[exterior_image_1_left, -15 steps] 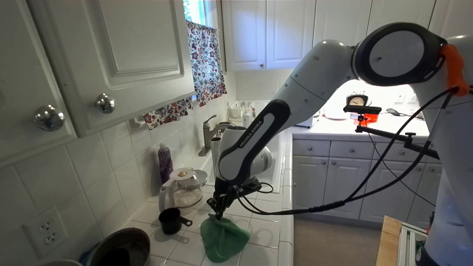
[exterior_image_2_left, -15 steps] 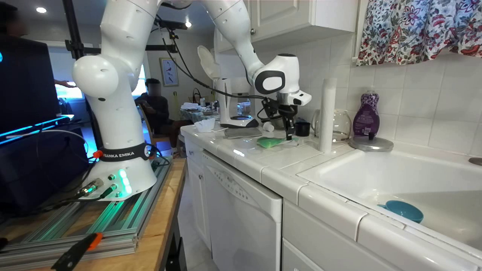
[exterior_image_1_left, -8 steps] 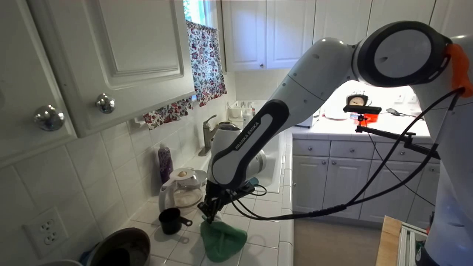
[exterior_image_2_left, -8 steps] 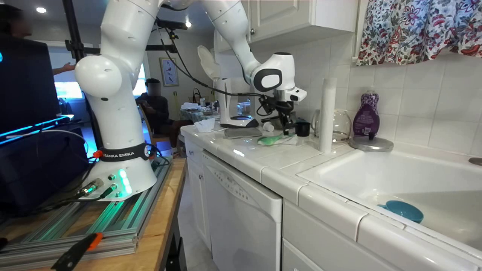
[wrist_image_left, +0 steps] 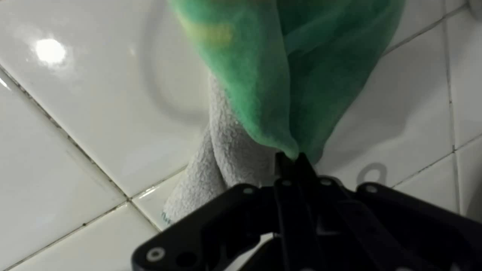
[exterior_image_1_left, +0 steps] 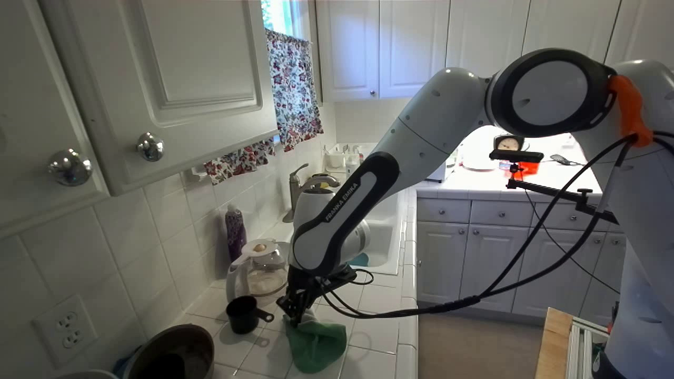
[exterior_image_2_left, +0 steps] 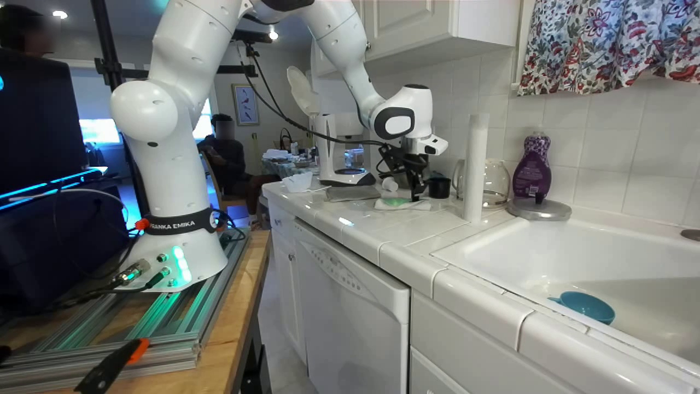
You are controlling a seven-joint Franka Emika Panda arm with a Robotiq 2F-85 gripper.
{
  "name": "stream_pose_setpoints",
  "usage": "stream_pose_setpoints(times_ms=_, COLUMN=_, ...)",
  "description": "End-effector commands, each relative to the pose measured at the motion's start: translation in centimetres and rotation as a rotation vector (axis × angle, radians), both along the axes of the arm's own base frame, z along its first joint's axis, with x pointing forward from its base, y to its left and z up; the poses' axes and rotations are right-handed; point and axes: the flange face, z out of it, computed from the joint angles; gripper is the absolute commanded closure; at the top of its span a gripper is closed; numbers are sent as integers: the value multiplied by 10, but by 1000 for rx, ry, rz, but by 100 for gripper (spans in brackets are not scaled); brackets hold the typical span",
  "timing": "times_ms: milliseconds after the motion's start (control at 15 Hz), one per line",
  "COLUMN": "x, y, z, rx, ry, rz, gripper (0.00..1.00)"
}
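Presently, at the gripper (wrist_image_left: 292, 158): narrow, pinching the tip of the green cloth (wrist_image_left: 263, 75), as the wrist view shows.
Green cloth: on the tiled counter (exterior_image_1_left: 368, 329), set in from the front edge; from the pinched tip it widens into a loose body with a long crease, and in both exterior views it lies low.
Terry fabric (wrist_image_left: 241, 154): pale, folded, showing beneath the green; perhaps the cloth's other face, though that is uncertain.
Step at the cloth: judging by the pinch, handling it by one tip, close to the counter rather than lifted whole.
Next move for the pinched tip: seems to call for a firm hold and a slow, low path, so the soft body trails without bunching and the black measuring cup (exterior_image_1_left: 242, 316) is left unbumped.
Black measuring cup: upright, toward the counter's back edge, near the gripper, its handle turned to the cloth.
Glass carafe (exterior_image_1_left: 266, 276): beyond the cup, also by the back edge.
White cylinder (exterior_image_2_left: 477, 169): upright, just beside the sink (exterior_image_2_left: 601, 246).
Sink: past the carafe, with a blue cup (exterior_image_2_left: 587, 306) inside.
Seated person (exterior_image_2_left: 229, 158): farthest off, past the counter's far corner in an exterior view.
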Motion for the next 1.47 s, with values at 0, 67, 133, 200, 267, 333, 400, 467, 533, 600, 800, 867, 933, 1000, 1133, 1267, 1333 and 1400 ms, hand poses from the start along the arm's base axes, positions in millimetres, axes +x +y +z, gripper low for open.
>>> stream_pose_setpoints(times_ms=0, x=5, y=5, z=1, rx=-6, ry=18, rz=-6, gripper=64)
stream_pose_setpoints(times_ms=67, x=4, y=5, z=2, rx=-7, ry=16, rz=-6, gripper=56)
stream_pose_setpoints(times_ms=133, x=-2, y=4, z=7, rx=-11, ry=5, rz=-8, gripper=50)
stream_pose_setpoints(times_ms=200, x=-5, y=2, z=10, rx=-10, ry=-1, rz=-10, gripper=42)
stream_pose_setpoints(times_ms=267, x=-9, y=-1, z=16, rx=-11, ry=-15, rz=-16, gripper=36)
stream_pose_setpoints(times_ms=333, x=-12, y=-3, z=20, rx=-12, ry=-22, rz=-19, gripper=30)
stream_pose_setpoints(times_ms=400, x=-18, y=-6, z=28, rx=-9, ry=-36, rz=-29, gripper=22)
stream_pose_setpoints(times_ms=467, x=-21, y=-9, z=34, rx=-9, ry=-48, rz=-40, gripper=16)
stream_pose_setpoints(times_ms=533, x=-30, y=-16, z=43, rx=-7, ry=-60, rz=-64, gripper=8)
stream_pose_setpoints(times_ms=600, x=-34, y=-19, z=49, rx=-6, ry=-71, rz=-83, gripper=2)
stream_pose_setpoints(times_ms=800, x=-61, y=-42, z=60, rx=4, ry=-52, rz=-179, gripper=0)
stream_pose_setpoints(times_ms=867, x=-70, y=-49, z=61, rx=5, ry=-39, rz=-208, gripper=0)
stream_pose_setpoints(times_ms=933, x=-81, y=-57, z=60, rx=9, ry=-19, rz=-234, gripper=0)
stream_pose_setpoints(times_ms=1000, x=-92, y=-64, z=57, rx=18, ry=2, rz=-248, gripper=2)
stream_pose_setpoints(times_ms=1133, x=-110, y=-73, z=52, rx=34, ry=31, rz=-235, gripper=4)
stream_pose_setpoints(times_ms=1267, x=-122, y=-76, z=46, rx=31, ry=61, rz=-167, gripper=0)
stream_pose_setpoints(times_ms=1333, x=-128, y=-80, z=44, rx=16, ry=65, rz=-138, gripper=0)
stream_pose_setpoints(times_ms=1400, x=-133, y=-84, z=40, rx=-3, ry=65, rz=-117, gripper=0)
